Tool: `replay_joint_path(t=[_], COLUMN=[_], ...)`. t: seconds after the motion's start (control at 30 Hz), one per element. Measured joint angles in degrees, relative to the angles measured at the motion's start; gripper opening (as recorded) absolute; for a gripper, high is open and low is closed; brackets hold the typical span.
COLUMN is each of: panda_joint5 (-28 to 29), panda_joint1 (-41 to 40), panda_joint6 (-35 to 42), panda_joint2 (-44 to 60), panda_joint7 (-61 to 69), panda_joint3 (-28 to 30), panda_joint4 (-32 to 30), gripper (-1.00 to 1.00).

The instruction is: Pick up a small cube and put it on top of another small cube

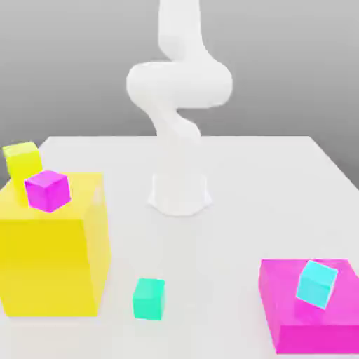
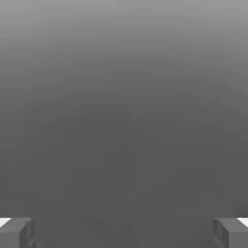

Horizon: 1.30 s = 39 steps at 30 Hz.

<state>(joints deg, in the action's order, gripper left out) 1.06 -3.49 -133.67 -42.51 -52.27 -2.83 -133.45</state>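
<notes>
Pincer (image 2: pixel 124 232) agape (nothing between)

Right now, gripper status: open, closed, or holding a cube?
Gripper: open, jaws spread wide, holding nothing.

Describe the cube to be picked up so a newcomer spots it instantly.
Start at the big yellow block on the exterior view's left. Just to its right, alone on the white table, sits the teal-green cube. The sky-blue cube is lighter and rests tilted on the magenta slab.
</notes>
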Motion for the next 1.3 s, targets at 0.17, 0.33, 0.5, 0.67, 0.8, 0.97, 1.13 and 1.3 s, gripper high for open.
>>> replay_joint_path(t=[0.17, 0.33, 0.5, 0.67, 0.8, 0.97, 1.13, 1.3], panda_joint5=[2.5, 4.9, 7.8, 10.6, 12.3, 12.5, 8.3, 5.5], panda_joint1=[-6.8, -13.1, -18.5, -22.7, -25.1, -26.5, -27.1, -26.6], panda_joint6=[-3.9, -7.6, -11.2, -14.8, -17.8, -21.7, -25.9, -29.9], panda_joint2=[6.9, 13.6, 20.5, 27.4, 32.7, 39.0, 44.3, 48.7], panda_joint7=[-13.4, -26.4, -39.7, -52.9, -63.1, -74.6, -82.8, -86.6], panda_joint3=[-5.4, -10.3, -14.1, -16.7, -17.7, -17.5, -17.7, -17.6], panda_joint4=[-3.4, -6.7, -10.0, -13.2, -15.8, -19.2, -22.7, -23.9], gripper=[0.0, 0.0, 0.0, 0.0, 0.0, 0.0, 0.0, 0.0])
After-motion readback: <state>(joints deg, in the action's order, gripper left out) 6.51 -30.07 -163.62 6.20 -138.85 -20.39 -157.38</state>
